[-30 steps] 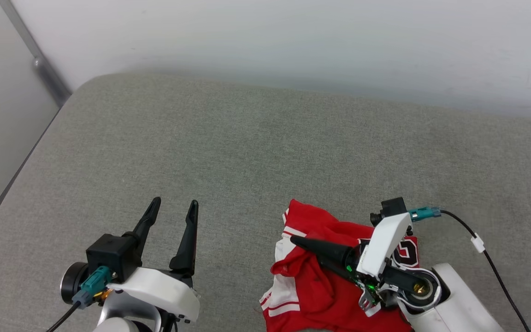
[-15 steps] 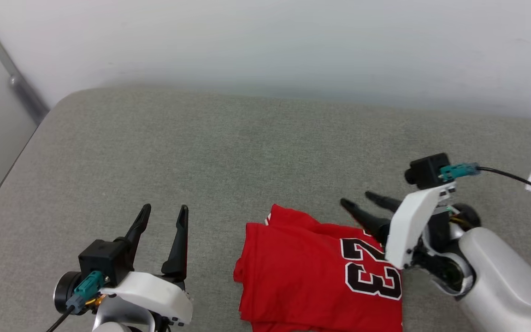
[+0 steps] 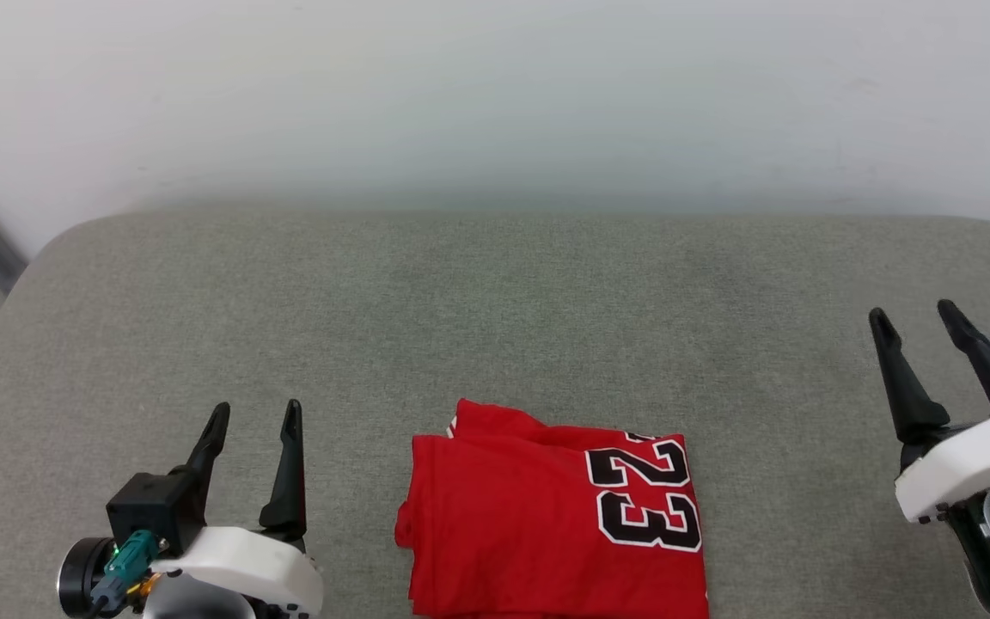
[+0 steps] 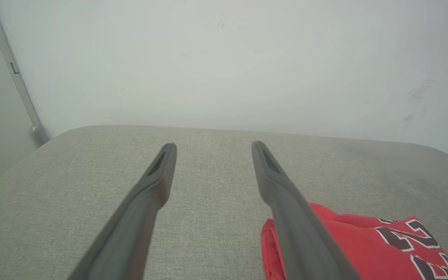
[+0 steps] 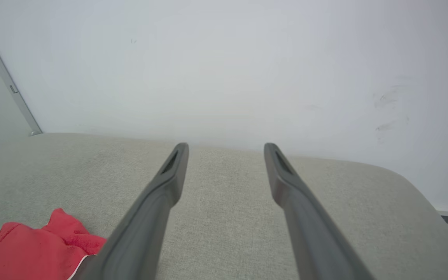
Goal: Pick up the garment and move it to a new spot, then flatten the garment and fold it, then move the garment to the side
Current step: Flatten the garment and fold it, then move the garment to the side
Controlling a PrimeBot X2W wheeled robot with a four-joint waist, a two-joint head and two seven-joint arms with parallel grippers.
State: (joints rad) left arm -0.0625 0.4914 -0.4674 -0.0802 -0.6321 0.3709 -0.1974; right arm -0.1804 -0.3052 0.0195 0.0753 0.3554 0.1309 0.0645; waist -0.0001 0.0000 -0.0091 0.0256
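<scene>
Garment (image 3: 538, 524) folded at lower centre; left gripper (image 3: 256, 407), right gripper (image 3: 912, 309) wide, empty; move aside likely next, needing a grasp

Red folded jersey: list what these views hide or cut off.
Head view: the red folded jersey printed "23" runs off the bottom edge.
Left wrist view: a finger of the left claw covers one side of it.
Right wrist view: the bottom-left corner cuts off most of it.

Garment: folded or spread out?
Folded. The garment lies as a compact red rectangle on the grey cushion, stacked layers showing at its far-left corner, "23" facing up.
</scene>
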